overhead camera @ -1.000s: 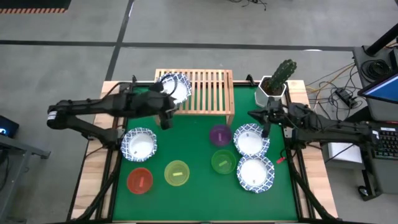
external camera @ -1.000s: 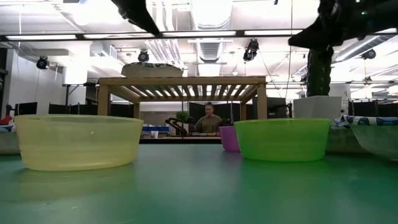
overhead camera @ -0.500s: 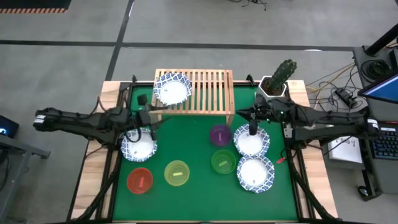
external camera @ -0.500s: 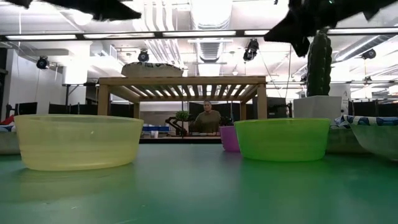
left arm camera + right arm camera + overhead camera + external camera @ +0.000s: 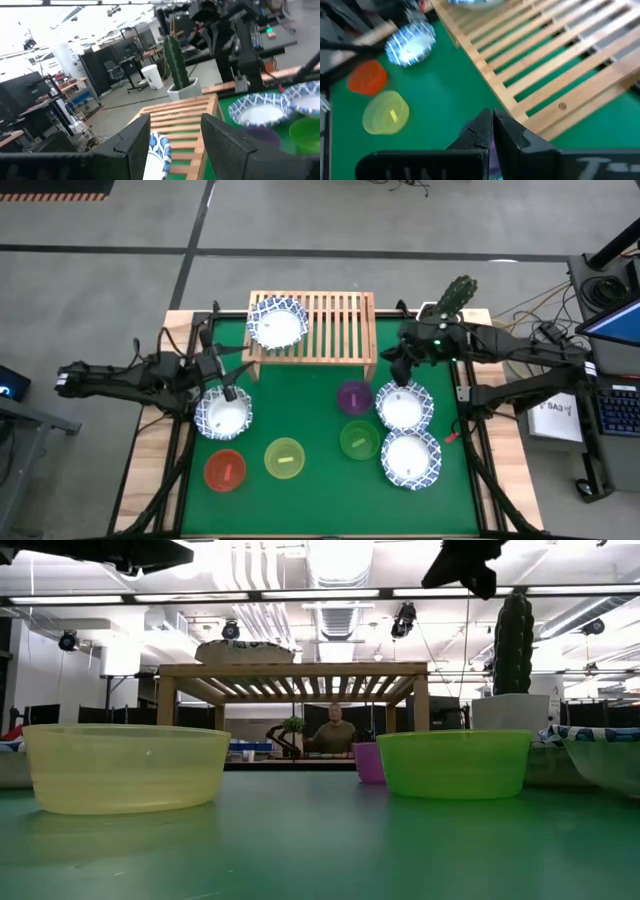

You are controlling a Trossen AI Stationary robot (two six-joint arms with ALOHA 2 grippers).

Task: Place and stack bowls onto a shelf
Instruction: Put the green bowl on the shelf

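One white bowl with a blue rim (image 5: 277, 323) rests bottom-down on the left end of the light-wood shelf (image 5: 330, 330). Three more white bowls (image 5: 223, 413) (image 5: 403, 405) (image 5: 410, 459) sit on the green table. So do the purple (image 5: 354, 396), green (image 5: 358, 439), yellow (image 5: 284, 458) and red (image 5: 225, 470) bowls. My left gripper (image 5: 232, 388) (image 5: 175, 145) hangs open above the left white bowl, pointing level toward the shelf. My right gripper (image 5: 399, 368) (image 5: 493, 131) is shut on nothing, high beside the shelf's right end.
A white pot with a cactus (image 5: 448, 308) stands at the far right corner, just behind my right arm. In the low view the yellow bowl (image 5: 125, 767) and green bowl (image 5: 455, 762) stand near the camera. A person (image 5: 331, 732) sits beyond the table.
My left gripper has drawn back from the shelf toward the table's left edge and risen a little, leaving the white bowl lying flat on the shelf's left end. My right gripper has risen from over the right white bowl and moved toward the far edge.
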